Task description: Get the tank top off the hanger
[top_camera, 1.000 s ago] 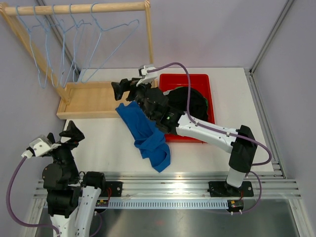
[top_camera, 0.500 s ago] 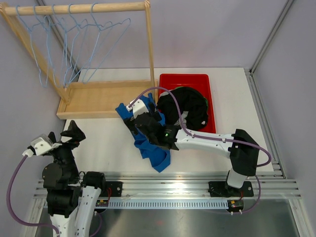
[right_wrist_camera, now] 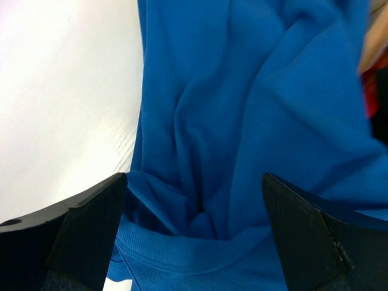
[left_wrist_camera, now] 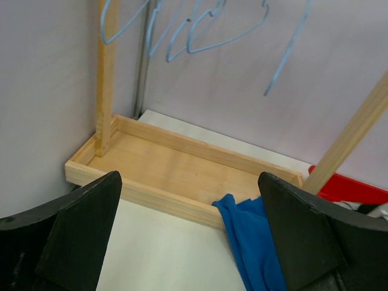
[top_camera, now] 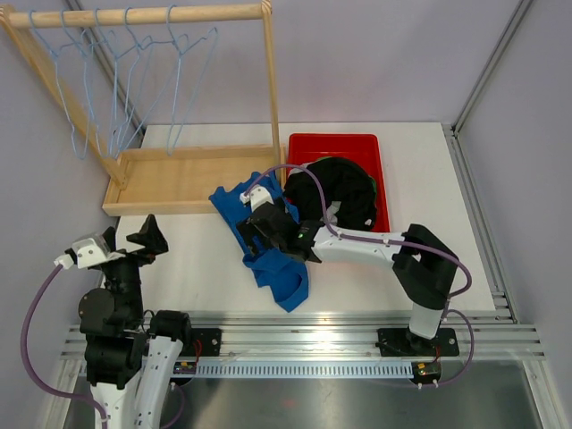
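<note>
While the right gripper hangs wide open and empty just above the blue tank top, that garment lies crumpled on the white table beside the red bin, off the wire hangers; the left gripper, equally wide and empty, hovers well apart.

left claw, right claw, both agape

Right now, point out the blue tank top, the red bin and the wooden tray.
blue tank top (top_camera: 279,275), top view, on its bunched near end.
red bin (top_camera: 332,143), top view, on the bare far edge.
wooden tray (top_camera: 179,181), top view, on its bare floor.
</note>
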`<state>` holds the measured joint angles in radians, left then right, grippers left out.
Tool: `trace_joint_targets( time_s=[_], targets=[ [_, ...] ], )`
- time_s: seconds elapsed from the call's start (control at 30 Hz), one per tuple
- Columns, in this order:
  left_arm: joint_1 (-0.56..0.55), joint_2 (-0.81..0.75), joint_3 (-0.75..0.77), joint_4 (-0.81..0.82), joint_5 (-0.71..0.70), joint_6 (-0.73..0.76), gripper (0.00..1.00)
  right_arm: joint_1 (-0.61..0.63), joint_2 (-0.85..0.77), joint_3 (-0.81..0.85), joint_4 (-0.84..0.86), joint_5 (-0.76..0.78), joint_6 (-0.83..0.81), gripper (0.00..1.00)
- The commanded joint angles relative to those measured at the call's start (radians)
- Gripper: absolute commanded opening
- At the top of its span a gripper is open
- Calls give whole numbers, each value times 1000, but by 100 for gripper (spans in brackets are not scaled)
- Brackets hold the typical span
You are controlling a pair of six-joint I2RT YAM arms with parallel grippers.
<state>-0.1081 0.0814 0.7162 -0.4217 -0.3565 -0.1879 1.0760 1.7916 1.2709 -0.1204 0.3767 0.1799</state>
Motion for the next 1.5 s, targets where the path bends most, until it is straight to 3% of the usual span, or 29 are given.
trace_joint_targets(
  time_s=[0.0, 0.33, 0.67, 0.73, 0.77, 0.8, 0.87, 0.9, 0.93, 1.17, 1.47],
  targets=[
    [-4, 26, 12, 57, 154, 30, 99, -2, 49, 10, -16, -105, 41, 99],
    [-5, 27, 12, 64, 198, 30, 99, 7, 137, -30, -156, -183, 176, 99],
    [-11, 20, 11, 63, 194, 28, 99, 67, 256, -48, -245, -133, 285, 99],
    [-13, 12, 9, 63, 186, 28, 99, 71, 287, -42, -251, -131, 300, 89],
    [-15, 11, 9, 63, 183, 28, 99, 70, 293, -42, -248, -124, 318, 75],
    [-15, 8, 9, 64, 177, 28, 99, 73, 304, -48, -240, -122, 325, 50],
    [-18, 1, 8, 63, 172, 28, 99, 71, 310, -56, -226, -140, 334, 34],
    [-18, 0, 9, 64, 166, 28, 99, 71, 313, -67, -210, -153, 337, 8],
    [-19, -2, 8, 63, 163, 28, 99, 71, 312, -70, -208, -153, 342, 0],
    [-21, -5, 9, 58, 154, 28, 99, 79, 175, -143, -185, -107, 342, 0],
    [-24, 3, 14, 54, 160, 25, 99, 102, -323, -206, -350, 7, 334, 0]
  ],
)
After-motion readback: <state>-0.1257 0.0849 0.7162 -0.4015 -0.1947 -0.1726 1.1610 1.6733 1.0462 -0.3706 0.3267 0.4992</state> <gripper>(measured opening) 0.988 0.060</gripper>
